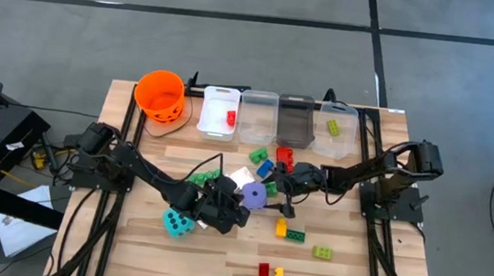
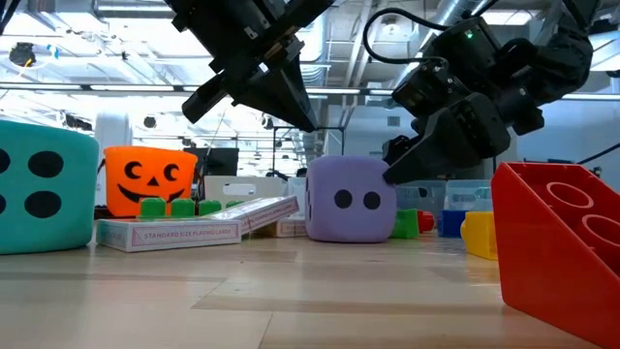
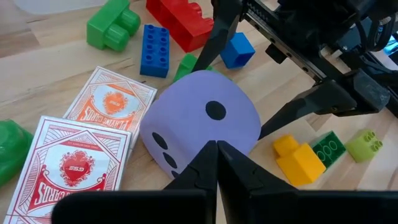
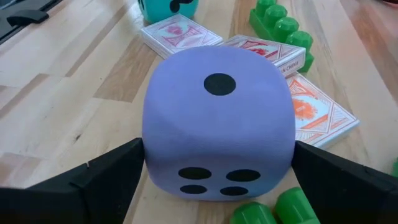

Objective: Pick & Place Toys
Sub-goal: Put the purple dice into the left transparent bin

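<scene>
Purple die (image 4: 217, 121) rests on the wooden table (image 1: 215, 263) beside the red-and-white cards (image 3: 93, 124); right gripper (image 4: 217, 186) straddles it, jaws wide; left gripper (image 3: 216, 152) hovers above, jaws closed.

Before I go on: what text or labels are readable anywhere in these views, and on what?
"STANDARD SIZE PLAYING CARDS": side of the card box, low view.
"CHINA": part of a line on a card box's edge; the rest is unreadable.
Emblem print on the card backs: too blurred to read.
</scene>
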